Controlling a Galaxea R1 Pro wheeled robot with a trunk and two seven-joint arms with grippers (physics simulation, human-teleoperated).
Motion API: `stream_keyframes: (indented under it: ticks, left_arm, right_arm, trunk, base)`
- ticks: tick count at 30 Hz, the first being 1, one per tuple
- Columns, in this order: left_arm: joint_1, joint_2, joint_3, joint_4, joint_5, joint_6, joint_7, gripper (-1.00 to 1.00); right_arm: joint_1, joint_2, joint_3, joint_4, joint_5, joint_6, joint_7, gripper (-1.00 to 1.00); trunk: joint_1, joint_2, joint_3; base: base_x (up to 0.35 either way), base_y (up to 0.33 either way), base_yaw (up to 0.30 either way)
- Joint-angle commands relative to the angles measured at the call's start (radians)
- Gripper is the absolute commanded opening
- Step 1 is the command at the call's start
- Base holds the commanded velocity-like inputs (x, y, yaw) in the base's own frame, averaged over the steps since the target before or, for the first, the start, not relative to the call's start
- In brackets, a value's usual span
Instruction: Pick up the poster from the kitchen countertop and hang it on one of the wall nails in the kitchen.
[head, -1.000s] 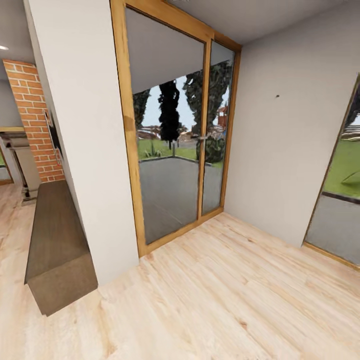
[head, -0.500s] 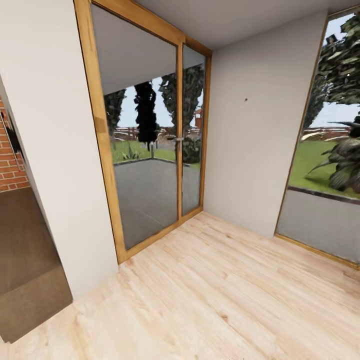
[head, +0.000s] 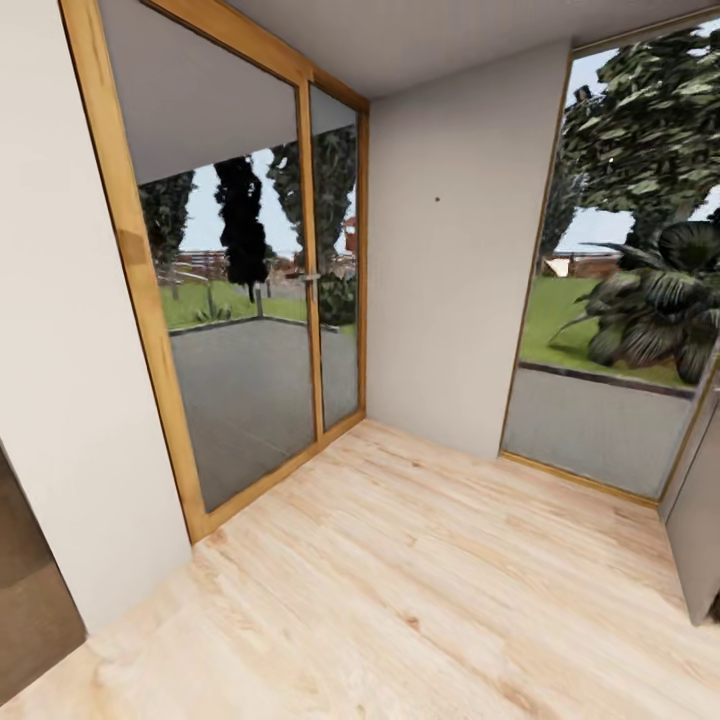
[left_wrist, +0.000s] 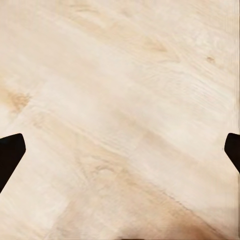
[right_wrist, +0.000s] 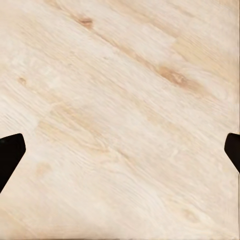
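You face a room corner: wood-framed glass doors (head: 250, 300) at ten o'clock, a small wall nail (head: 437, 199) at twelve. Your left gripper (left_wrist: 120, 150) and right gripper (right_wrist: 120, 150) hang over pale plank floor (head: 420, 590), fingers spread wide, holding nothing.

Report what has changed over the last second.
The head camera has swung to the robot's right: the glass door and wall nail slid leftward in the picture, the brick wall left it, and the right window came in. Nothing itself moved. Both grippers, left and right, are open over the floor.
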Motion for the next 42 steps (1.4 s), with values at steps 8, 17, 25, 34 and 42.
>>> stream_keyframes:
  ticks: [8, 17, 25, 34, 42]
  left_arm:
    - [0.000, 0.000, -0.001, 0.000, 0.000, -0.003, 0.000, 1.00]
    - [0.000, 0.000, -0.001, 0.000, 0.000, -0.003, 0.000, 1.00]
    - [-0.001, 0.000, -0.001, 0.000, 0.000, -0.003, 0.000, 1.00]
    - [-0.001, 0.000, -0.001, 0.000, 0.000, -0.003, 0.000, 1.00]
    - [-0.001, 0.000, -0.001, 0.000, 0.000, -0.003, 0.000, 1.00]
  right_arm:
    - [-0.001, 0.000, 0.001, 0.001, 0.001, -0.003, 0.001, 1.00]
    - [-0.001, 0.001, 0.003, 0.002, 0.001, -0.005, 0.001, 1.00]
    - [-0.001, 0.001, 0.003, 0.002, 0.001, -0.005, 0.001, 1.00]
    - [-0.001, 0.001, 0.003, 0.002, 0.001, -0.005, 0.001, 1.00]
    - [-0.001, -0.001, 0.003, 0.002, 0.001, -0.005, 0.001, 1.00]
  trunk:
    - [0.000, -0.001, -0.007]
    - [0.000, -0.001, -0.014]
    - [0.000, -0.001, -0.021]
    - [0.000, -0.001, -0.029]
    - [0.000, -0.001, -0.036]
  base:
    - [0.000, 0.000, -0.283]
    - [0.000, 0.000, -0.270]
    - [0.000, 0.000, -0.269]
    - [0.000, 0.000, -0.269]
    - [0.000, 0.000, -0.269]
